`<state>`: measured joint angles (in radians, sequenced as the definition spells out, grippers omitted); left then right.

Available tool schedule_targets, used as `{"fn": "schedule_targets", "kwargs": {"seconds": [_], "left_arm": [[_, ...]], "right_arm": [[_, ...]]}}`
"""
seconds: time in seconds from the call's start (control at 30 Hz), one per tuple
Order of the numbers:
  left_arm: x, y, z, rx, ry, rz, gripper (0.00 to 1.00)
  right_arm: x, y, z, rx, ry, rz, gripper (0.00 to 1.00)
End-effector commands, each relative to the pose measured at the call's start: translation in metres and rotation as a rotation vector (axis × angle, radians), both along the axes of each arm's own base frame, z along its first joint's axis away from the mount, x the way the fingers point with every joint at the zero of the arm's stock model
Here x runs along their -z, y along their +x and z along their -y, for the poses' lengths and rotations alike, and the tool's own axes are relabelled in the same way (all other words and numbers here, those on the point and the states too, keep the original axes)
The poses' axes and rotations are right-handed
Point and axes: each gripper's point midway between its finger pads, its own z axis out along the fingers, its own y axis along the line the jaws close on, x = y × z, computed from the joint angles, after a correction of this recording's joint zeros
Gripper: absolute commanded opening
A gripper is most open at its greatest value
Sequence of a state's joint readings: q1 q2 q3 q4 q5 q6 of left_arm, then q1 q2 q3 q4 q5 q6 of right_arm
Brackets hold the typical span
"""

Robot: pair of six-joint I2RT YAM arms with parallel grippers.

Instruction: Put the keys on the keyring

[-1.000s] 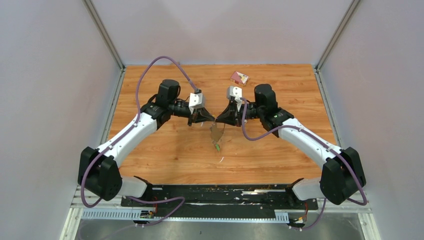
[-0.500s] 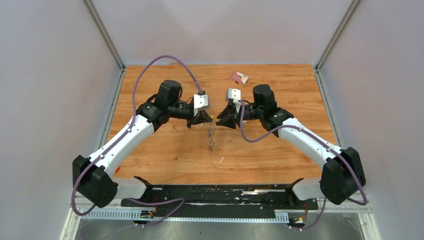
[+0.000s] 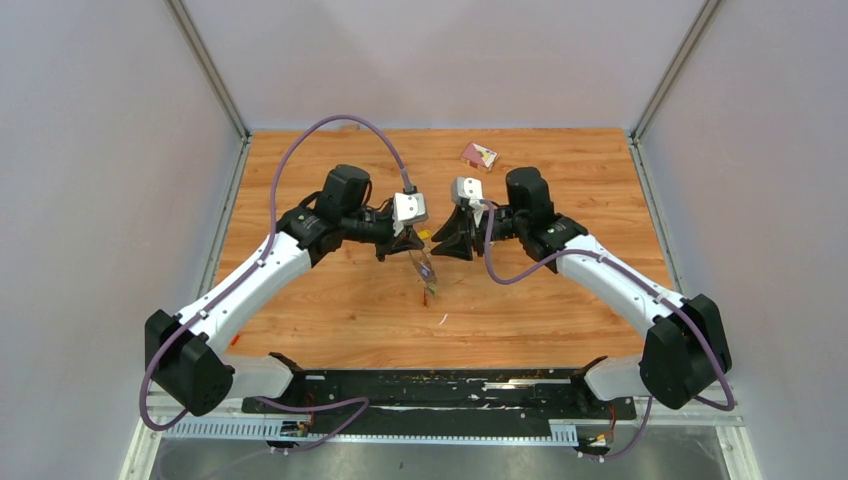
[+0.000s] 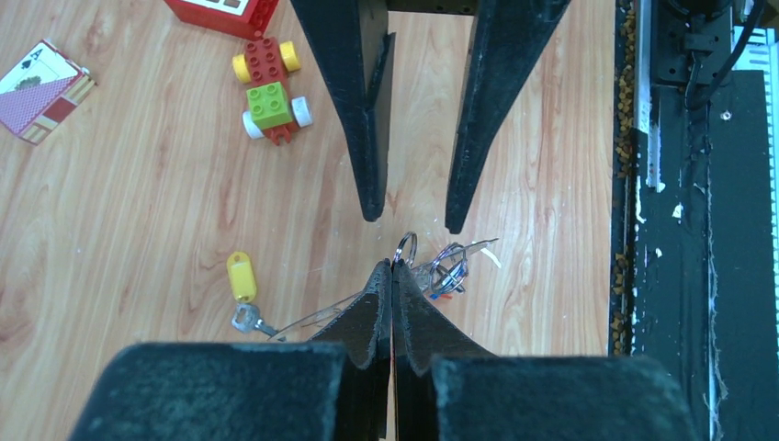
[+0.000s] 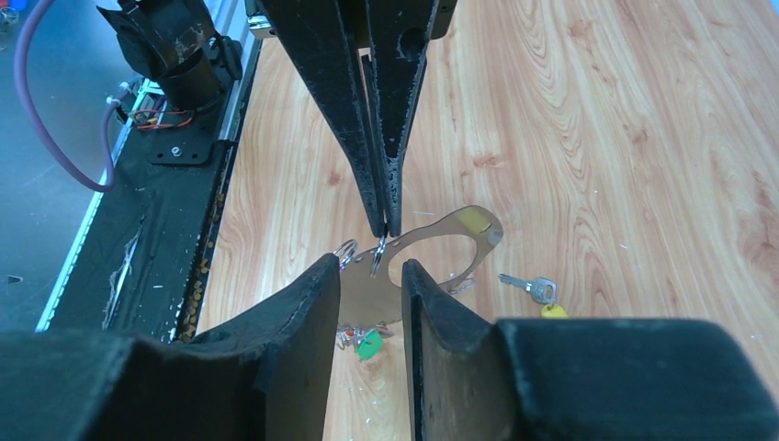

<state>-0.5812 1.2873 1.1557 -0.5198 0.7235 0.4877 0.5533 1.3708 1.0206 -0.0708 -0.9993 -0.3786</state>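
One keyring [image 5: 473, 223], seemingly, in the left hand [image 4: 392, 269]

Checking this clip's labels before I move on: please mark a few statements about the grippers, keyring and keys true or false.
1. The left gripper is shut, pinching a small ring at the edge of the keyring. True.
2. The right gripper is clamped on the keyring. False: its fingers are apart and grip nothing.
3. The yellow-tagged key lies on the table, off the keyring. True.
4. The toy car hangs from the keyring. False: it stands on the table beside the red block.
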Motion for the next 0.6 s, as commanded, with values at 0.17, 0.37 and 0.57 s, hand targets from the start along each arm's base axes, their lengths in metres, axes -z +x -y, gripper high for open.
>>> {"fn": "schedule_targets", "kwargs": {"seconds": [0.17,0.37,0.57], "left_arm": [[-0.0225,0.0053,0.0097,-0.018,-0.074,0.030,0.00],[-0.0205,0.0029,0.0108,-0.011,-0.080,0.021,0.00],[-0.0165,0.0021,0.0105,-0.009,-0.076,0.016,0.00]], "right_arm": [[-0.0094,-0.0008,-0.0104,-0.044,0.032,-0.003,0.28],[-0.0079,0.0041,-0.0124,-0.020,0.028,-0.007,0.20],[-0.0090,0.0054,-0.0119,-0.011,0.030,-0.001,0.12]]}}
